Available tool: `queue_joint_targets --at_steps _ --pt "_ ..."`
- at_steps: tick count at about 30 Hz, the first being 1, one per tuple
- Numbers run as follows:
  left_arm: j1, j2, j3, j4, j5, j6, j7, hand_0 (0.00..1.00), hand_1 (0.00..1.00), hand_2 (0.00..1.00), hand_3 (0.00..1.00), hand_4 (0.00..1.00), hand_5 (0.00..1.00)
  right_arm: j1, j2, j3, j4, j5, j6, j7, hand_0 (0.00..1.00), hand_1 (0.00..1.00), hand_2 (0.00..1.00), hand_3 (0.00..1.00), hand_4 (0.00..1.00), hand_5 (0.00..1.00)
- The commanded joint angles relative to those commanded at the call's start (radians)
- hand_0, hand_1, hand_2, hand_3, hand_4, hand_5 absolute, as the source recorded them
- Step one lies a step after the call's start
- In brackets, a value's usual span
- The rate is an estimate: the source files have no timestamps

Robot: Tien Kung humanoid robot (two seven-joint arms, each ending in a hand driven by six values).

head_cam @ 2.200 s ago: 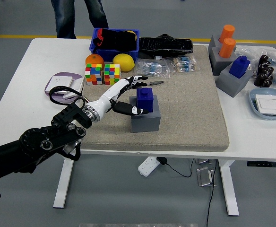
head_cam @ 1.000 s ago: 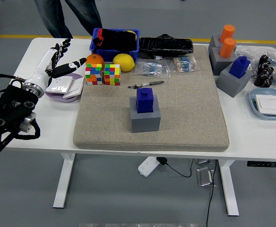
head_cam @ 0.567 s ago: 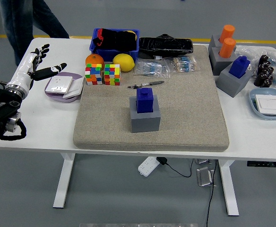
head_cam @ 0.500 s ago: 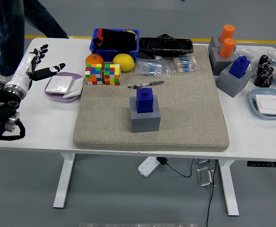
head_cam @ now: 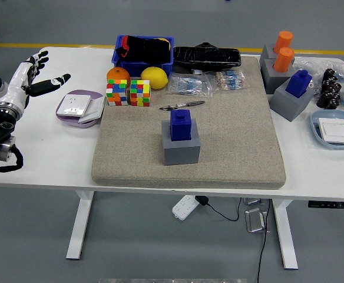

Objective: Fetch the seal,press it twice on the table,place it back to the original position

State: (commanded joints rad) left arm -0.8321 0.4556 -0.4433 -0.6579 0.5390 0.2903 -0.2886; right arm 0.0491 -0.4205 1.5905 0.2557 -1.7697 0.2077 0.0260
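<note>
Seal: the blue seal (head_cam: 180, 124) stands upright in its grey holder (head_cam: 181, 146), mid-mat on the grey mat (head_cam: 242, 141), its long axis vertical.
Seal contact: nothing touches it; the knob on top is free on all sides.
My left hand: my left hand (head_cam: 27, 75) hangs over the table's far-left edge, beside the purple dish (head_cam: 73, 108), well apart from the seal.
Finger state: my fingers (head_cam: 35, 61) are spread wide with the thumb out, holding nothing.
Direction to seal: it lies to my right and nearer the table's front edge than my hand; the dish and the two colour cubes (head_cam: 128, 92) sit near that line.
My right hand: not in view.
Nearer hand: the left, by default; I judge it the only one placed to reach.
Task status: in my judgement the seal sits in its home position, already returned; my left hand was at it earlier and has since drawn back.
Requirement if a fetch follows: approach from above, close around the upright knob, lift straight up clear of the holder.
Risk: other seals (head_cam: 298, 82) at far right could be mistaken for it.
</note>
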Motion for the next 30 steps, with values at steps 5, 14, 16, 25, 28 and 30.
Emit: queue_joint_targets --at_steps 5,14,16,25,28,30 --pt "0.0 0.015 -0.013 -0.004 0.005 0.005 -0.002 0.968 0.954 0.929 0.937 0.852 0.228 0.011 -0.008 -0.01 0.002 0.007 0.003 0.002 0.794 0.697 0.674 0.639 0.783 0.535" --pt "0.011 0.033 -0.026 -0.001 0.008 0.007 -0.001 0.967 0.951 0.927 0.936 0.847 0.222 0.019 -0.019 -0.021 -0.001 0.004 0.002 0.0 0.793 0.697 0.674 0.638 0.783 0.535" --pt "0.012 0.032 -0.023 -0.001 0.008 0.007 0.0 0.967 0.951 0.927 0.936 0.847 0.222 0.018 -0.018 -0.019 -0.001 0.002 0.002 0.0 0.793 0.697 0.674 0.638 0.783 0.535" --pt "0.008 0.028 -0.016 -0.006 0.01 0.007 -0.001 0.965 0.949 0.924 0.936 0.837 0.222 0.015 -0.016 -0.025 0.002 0.005 0.005 -0.005 0.792 0.697 0.674 0.638 0.781 0.534" --pt "0.01 0.028 -0.015 -0.007 0.011 0.007 0.0 0.965 0.949 0.924 0.936 0.837 0.222 0.014 -0.015 -0.026 0.001 0.001 0.008 -0.009 0.792 0.697 0.674 0.638 0.781 0.534" --pt "0.013 0.028 -0.017 -0.007 0.011 0.007 0.0 0.964 0.947 0.923 0.935 0.836 0.222 0.012 -0.013 -0.025 0.0 -0.001 0.008 -0.011 0.793 0.698 0.674 0.638 0.781 0.534"
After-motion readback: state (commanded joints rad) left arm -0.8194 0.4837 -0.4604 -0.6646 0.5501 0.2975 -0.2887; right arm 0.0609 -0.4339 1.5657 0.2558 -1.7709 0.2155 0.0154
